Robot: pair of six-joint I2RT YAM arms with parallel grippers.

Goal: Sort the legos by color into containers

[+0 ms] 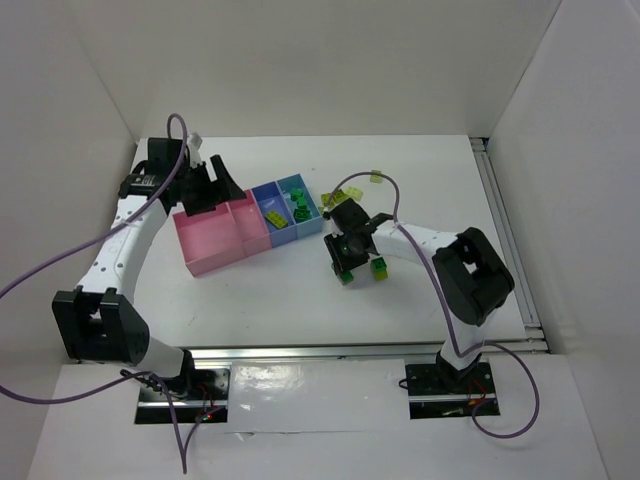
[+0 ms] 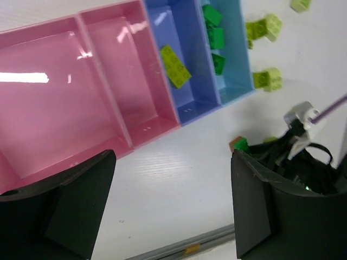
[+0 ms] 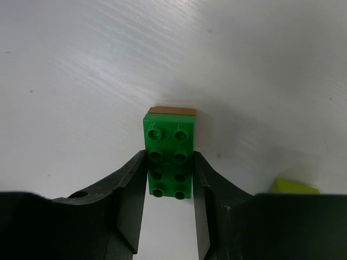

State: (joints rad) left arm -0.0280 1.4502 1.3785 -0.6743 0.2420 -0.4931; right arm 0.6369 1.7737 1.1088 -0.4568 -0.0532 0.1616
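Right gripper (image 3: 169,157), lower centre of its wrist view, is clenched on a dark green lego (image 3: 168,135) on the bench (image 3: 81,81); a brown edge (image 3: 172,111) peeks out beyond, mostly hidden. Left gripper (image 1: 212,190), spread wide, hangs at the containers (image 1: 215,262) upper left, covering their far corner.

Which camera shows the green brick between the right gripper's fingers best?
The right wrist view: the green brick fills the centre, studs clear, right gripper shut on it. The top view shows a speck; the left wrist view, a corner.
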